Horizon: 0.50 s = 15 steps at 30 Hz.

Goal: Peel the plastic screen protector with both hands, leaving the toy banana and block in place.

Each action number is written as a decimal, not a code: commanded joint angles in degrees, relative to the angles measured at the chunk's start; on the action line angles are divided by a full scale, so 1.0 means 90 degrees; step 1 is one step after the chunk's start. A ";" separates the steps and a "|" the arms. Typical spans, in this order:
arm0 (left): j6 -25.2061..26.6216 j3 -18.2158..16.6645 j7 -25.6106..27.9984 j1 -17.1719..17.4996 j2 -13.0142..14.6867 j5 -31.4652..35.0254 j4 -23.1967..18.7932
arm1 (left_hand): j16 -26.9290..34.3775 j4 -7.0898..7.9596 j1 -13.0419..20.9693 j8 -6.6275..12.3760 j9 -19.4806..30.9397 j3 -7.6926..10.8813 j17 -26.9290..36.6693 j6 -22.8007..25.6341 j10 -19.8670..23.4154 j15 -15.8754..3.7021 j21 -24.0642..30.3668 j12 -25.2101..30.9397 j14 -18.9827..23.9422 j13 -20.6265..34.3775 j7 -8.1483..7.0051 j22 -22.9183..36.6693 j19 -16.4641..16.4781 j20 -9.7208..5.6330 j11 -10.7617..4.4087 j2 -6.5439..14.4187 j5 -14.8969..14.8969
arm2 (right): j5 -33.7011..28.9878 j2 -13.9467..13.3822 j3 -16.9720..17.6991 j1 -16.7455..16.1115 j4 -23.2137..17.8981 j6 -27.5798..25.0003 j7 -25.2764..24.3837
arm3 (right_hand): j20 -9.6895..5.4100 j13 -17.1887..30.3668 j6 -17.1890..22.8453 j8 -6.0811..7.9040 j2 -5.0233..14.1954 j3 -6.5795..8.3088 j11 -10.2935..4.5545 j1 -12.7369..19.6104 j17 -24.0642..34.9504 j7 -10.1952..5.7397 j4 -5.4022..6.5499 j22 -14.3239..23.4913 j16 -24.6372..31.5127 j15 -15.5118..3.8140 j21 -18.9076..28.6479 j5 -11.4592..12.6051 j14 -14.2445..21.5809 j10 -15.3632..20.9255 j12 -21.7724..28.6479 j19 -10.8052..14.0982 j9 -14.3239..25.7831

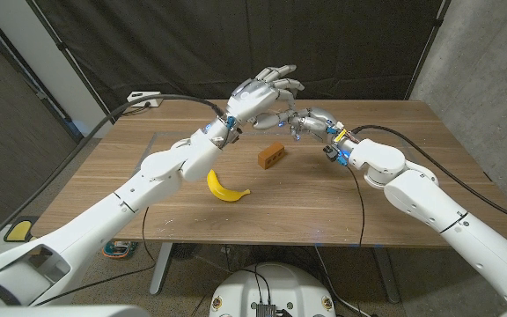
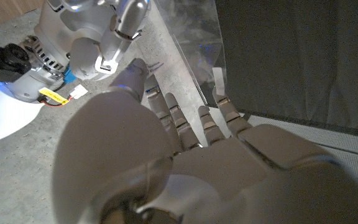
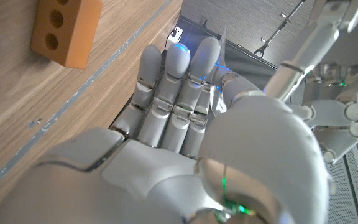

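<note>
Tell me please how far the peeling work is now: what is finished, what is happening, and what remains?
Done: both hands have met above the table's far side, and the clear plastic sheet is lifted between them. In hand: the left hand and right hand are at the sheet; whether layers have separated cannot be told. The toy banana and block lie untouched. Left: finishing the peel.

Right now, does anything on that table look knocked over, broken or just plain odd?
Nothing stands out. The toy banana and the orange block lie apart on the table; both hands meet above it around a clear plastic sheet.
</note>
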 commanded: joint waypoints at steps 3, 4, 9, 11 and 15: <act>0.0583 0.0610 0.0708 -0.0313 0.0429 0.0830 -0.0137 | 0.0021 0.0004 -0.0036 0.0518 0.0414 -0.0041 0.0023 0.0729 0.0079 -0.0584 0.0018 0.0061 0.0018 0.0038 -0.0241 0.0013 0.0003 -0.0068 -0.0002 0.0022 -0.0009 | 0.0863 0.0100 0.0243 0.0020 0.0106 -0.0279 0.0307 | -0.0897 0.0010 0.0385 -0.0008 0.0008 0.0240 -0.0007 0.0124 0.0077 0.0197 -0.0186 0.0044 -0.0028 -0.0374 0.0025 0.0043 0.0380 0.0035 0.0030 0.0038 0.0026; 0.0604 0.0641 0.0698 -0.0341 0.0461 0.0852 -0.0145 | 0.0020 0.0003 -0.0033 0.0514 0.0403 -0.0046 0.0024 0.0743 0.0081 -0.0585 0.0018 0.0065 0.0016 0.0043 -0.0245 0.0013 0.0003 -0.0064 -0.0002 0.0021 -0.0009 | 0.0930 0.0132 0.0270 0.0011 0.0110 -0.0312 0.0289 | -0.0894 0.0032 0.0385 -0.0014 0.0008 0.0244 0.0005 0.0127 0.0099 0.0197 -0.0184 0.0028 -0.0031 -0.0375 0.0008 0.0050 0.0387 0.0020 0.0038 0.0030 0.0039; 0.0758 0.0775 0.0759 -0.0440 0.0573 0.1011 -0.0166 | 0.0018 0.0001 -0.0023 0.0512 0.0413 -0.0065 0.0031 0.0749 0.0089 -0.0602 0.0023 0.0076 0.0007 0.0061 -0.0253 0.0011 0.0007 -0.0110 -0.0002 0.0018 -0.0007 | 0.1025 0.0208 0.0299 0.0057 0.0205 -0.0355 0.0372 | -0.0896 0.0014 0.0409 -0.0043 -0.0001 0.0256 -0.0005 0.0130 0.0160 0.0192 -0.0176 0.0051 -0.0050 -0.0375 0.0016 0.0071 0.0407 0.0040 0.0038 0.0041 0.0053; 0.0814 0.0830 0.0784 -0.0474 0.0606 0.1068 -0.0163 | 0.0016 0.0002 -0.0022 0.0506 0.0416 -0.0076 0.0034 0.0743 0.0087 -0.0608 0.0022 0.0079 -0.0001 0.0070 -0.0252 0.0010 0.0002 -0.0104 -0.0003 0.0016 -0.0006 | 0.1008 0.0231 0.0303 0.0063 0.0206 -0.0383 0.0335 | -0.0897 0.0014 0.0408 -0.0046 -0.0008 0.0262 0.0001 0.0130 0.0212 0.0209 -0.0175 0.0040 -0.0035 -0.0371 0.0005 0.0078 0.0419 0.0042 0.0039 0.0039 0.0071; 0.0839 0.0929 0.0839 -0.0540 0.0660 0.1068 -0.0140 | 0.0015 0.0003 -0.0017 0.0502 0.0409 -0.0088 0.0039 0.0762 0.0083 -0.0618 0.0026 0.0082 -0.0006 0.0081 -0.0260 0.0009 0.0006 -0.0118 -0.0003 0.0017 -0.0005 | 0.1000 0.0277 0.0311 0.0085 0.0260 -0.0386 0.0356 | -0.0896 0.0024 0.0420 -0.0074 -0.0007 0.0261 0.0001 0.0138 0.0213 0.0206 -0.0172 0.0033 -0.0082 -0.0376 0.0006 0.0087 0.0426 0.0036 0.0046 0.0035 0.0079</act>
